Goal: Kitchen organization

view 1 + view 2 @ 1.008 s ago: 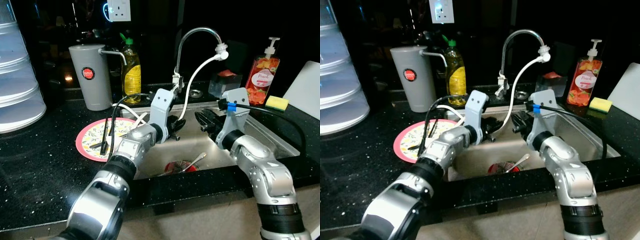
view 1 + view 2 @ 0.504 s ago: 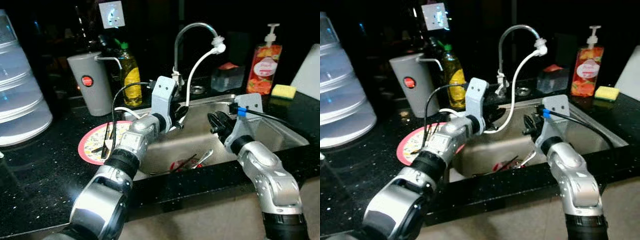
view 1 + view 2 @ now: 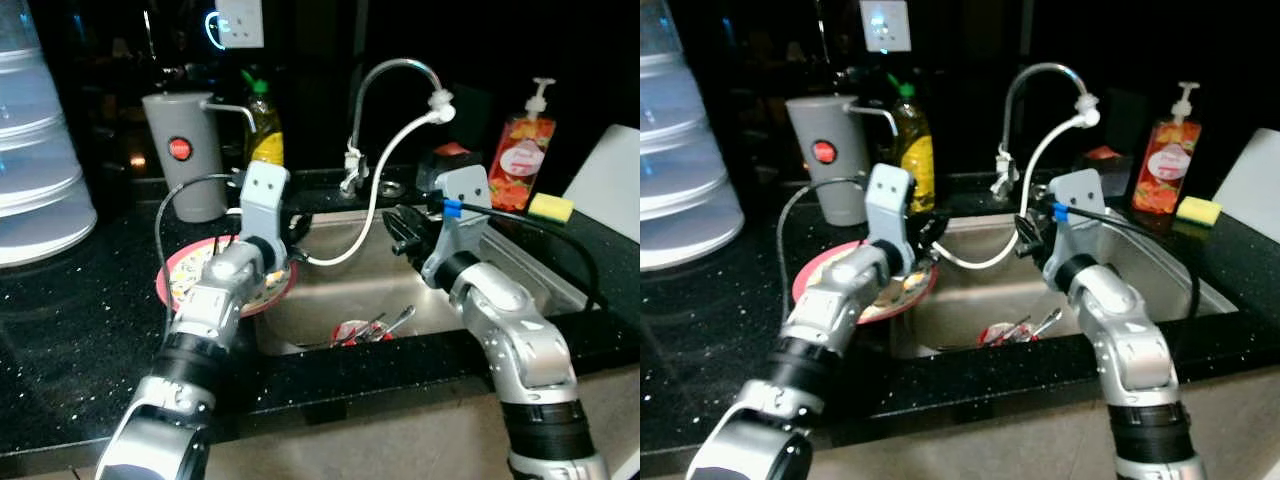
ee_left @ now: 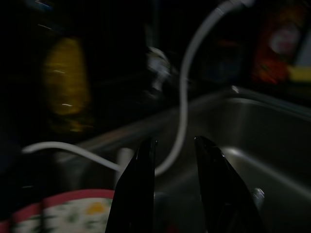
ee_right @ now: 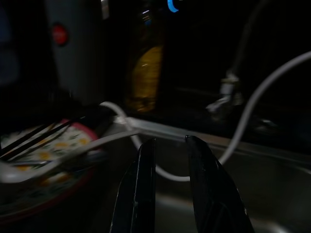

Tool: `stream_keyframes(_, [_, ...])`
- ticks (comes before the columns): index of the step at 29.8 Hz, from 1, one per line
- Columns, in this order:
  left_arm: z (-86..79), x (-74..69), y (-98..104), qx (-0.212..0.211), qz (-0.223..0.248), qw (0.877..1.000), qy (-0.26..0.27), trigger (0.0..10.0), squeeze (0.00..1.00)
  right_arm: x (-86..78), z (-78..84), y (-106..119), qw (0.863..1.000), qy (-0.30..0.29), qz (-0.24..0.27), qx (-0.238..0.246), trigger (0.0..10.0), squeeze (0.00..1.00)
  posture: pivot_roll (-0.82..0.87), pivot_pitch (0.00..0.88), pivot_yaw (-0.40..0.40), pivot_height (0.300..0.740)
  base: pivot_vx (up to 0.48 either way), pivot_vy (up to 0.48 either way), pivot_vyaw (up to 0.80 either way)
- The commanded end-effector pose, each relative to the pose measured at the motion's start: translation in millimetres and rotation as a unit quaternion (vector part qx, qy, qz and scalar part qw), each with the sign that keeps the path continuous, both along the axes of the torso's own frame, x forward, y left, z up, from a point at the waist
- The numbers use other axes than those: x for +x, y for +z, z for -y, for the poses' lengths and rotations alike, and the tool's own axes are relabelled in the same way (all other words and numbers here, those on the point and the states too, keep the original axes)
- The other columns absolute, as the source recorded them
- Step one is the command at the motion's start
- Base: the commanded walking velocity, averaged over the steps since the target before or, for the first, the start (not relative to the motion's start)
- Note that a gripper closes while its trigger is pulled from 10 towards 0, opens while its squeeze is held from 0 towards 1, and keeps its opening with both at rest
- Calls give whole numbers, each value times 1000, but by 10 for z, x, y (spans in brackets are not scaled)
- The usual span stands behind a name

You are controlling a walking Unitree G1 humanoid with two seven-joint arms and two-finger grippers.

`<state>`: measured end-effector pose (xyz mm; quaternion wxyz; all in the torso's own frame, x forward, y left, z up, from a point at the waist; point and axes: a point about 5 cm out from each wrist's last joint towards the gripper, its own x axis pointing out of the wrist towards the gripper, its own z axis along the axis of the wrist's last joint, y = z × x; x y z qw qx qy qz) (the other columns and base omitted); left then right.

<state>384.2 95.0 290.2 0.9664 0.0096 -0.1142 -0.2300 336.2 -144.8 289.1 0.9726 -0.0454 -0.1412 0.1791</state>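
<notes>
Now the red-rimmed plate (image 3: 190,280) sits on the black counter (image 3: 80,320) just left of the sink (image 3: 520,270), its right edge overhanging the basin a little, with dark chopsticks lying on it, seen in the right wrist view (image 5: 34,138). The left gripper (image 3: 285,240), which half a second ago reached out over the middle of the basin by the white hose (image 3: 385,170), has drawn back to the left and now hovers over the plate's right edge. Its fingers (image 4: 141,189) stand a narrow gap apart with nothing between them. That shift suggests the plate is the next thing to be dealt with, though no grasp is made yet; the plate lies just below and to the left of the fingertips.

The right gripper (image 3: 405,230) stays over the sink's far middle, fingers (image 5: 146,189) narrowly parted and empty, pointing left toward the plate. Down in the basin lies a red dish with cutlery (image 3: 365,328). Farther off stand the grey jug (image 3: 183,150), the yellow oil bottle (image 3: 263,140), the tap (image 3: 385,75), the soap dispenser (image 3: 520,160) and a yellow sponge (image 3: 552,206).
</notes>
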Motion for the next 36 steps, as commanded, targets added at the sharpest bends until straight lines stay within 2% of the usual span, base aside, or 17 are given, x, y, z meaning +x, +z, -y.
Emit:
stream_keyframes(1, [-41,-9,28,-1,-1,1000,4,10000,0,4,-37,12,1000,8,5,4,10000,0,-31,42,-66,740,0,0,0])
stream_keyframes(5, [-112,-29,29,8,-21,1000,19,10000,0,-12,-106,28,1000,12,8,22,10000,0,-33,33,-78,740,0,0,0])
stream_keyframes(10, [-147,-65,-113,5,-53,998,43,10000,0,2,-105,0,1000,19,2,20,10000,0,-11,35,-88,740,0,0,0])
stream_keyframes(15, [-86,-128,-167,18,-58,997,43,10000,0,91,-4,30,1000,8,10,21,10000,0,45,15,-104,740,0,0,0])
stream_keyframes(21, [-89,-148,-150,30,-61,996,56,10000,0,121,-7,51,999,5,15,31,10000,0,81,8,-111,740,0,0,0])
stream_keyframes(29, [-55,-217,-105,29,-61,997,47,10000,0,156,-18,52,999,6,21,34,10000,0,75,0,-98,740,0,0,0])
stream_keyframes(33, [-41,-206,-157,48,-75,995,50,10000,0,150,23,23,999,-5,20,35,10000,0,79,0,-99,740,0,0,0])
stream_keyframes(36, [-141,-200,-181,79,-92,991,61,10000,0,130,24,9,999,-11,22,35,10000,0,49,0,-70,740,0,0,0])
